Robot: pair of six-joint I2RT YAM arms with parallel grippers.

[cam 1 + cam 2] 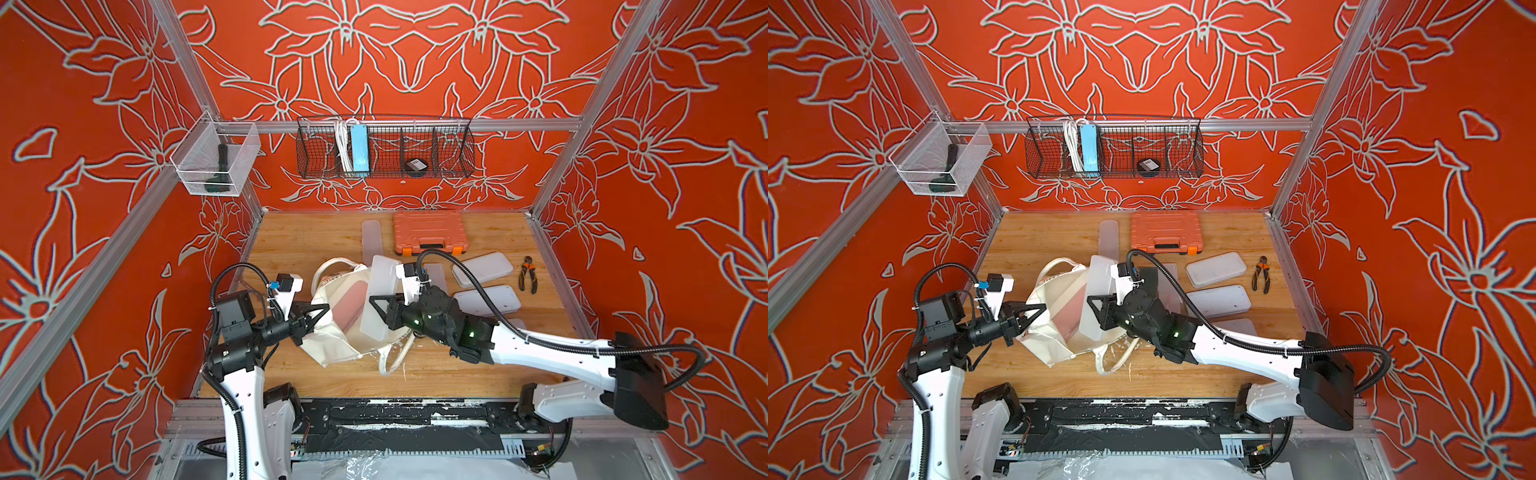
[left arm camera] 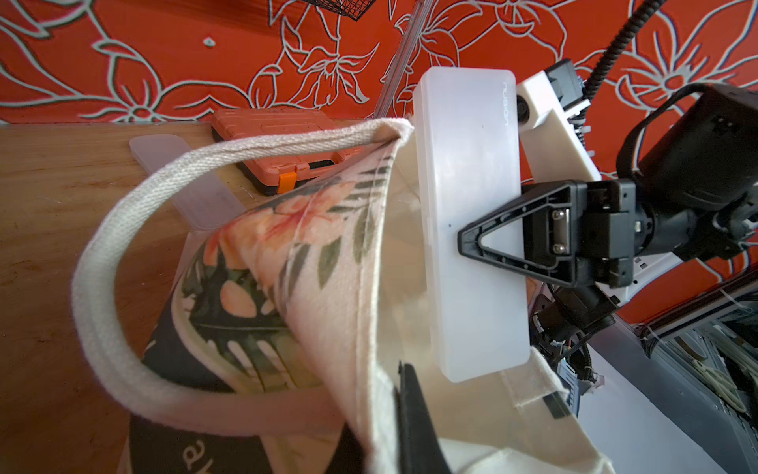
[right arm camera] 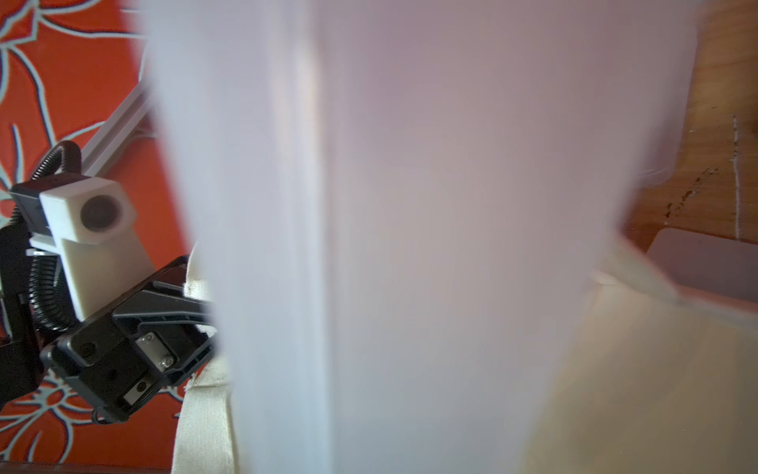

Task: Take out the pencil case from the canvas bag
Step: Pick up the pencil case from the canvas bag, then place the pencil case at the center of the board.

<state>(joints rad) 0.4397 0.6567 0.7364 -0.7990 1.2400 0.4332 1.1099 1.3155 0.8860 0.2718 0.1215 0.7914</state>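
The cream canvas bag (image 1: 332, 340) (image 1: 1050, 332) lies mid-table with its mouth held open and its flower print (image 2: 287, 230) facing out. My left gripper (image 1: 322, 309) (image 1: 1040, 309) (image 2: 396, 369) is shut on the bag's rim cloth. A frosted white pencil case (image 1: 380, 299) (image 1: 1098, 295) (image 2: 471, 225) stands on end, tilted, at the bag's mouth, its lower end level with the rim. My right gripper (image 1: 374, 303) (image 1: 1092, 301) (image 2: 463, 242) is shut on the case's middle. In the right wrist view the case (image 3: 410, 246) fills the picture and hides those jaws.
An orange tool case (image 1: 430, 230) sits at the back. Two white flat boxes (image 1: 482, 270) (image 1: 486, 299) and pliers (image 1: 528, 274) lie to the right, and a long frosted lid (image 1: 371, 241) lies behind the bag. A wire basket hangs on the back wall.
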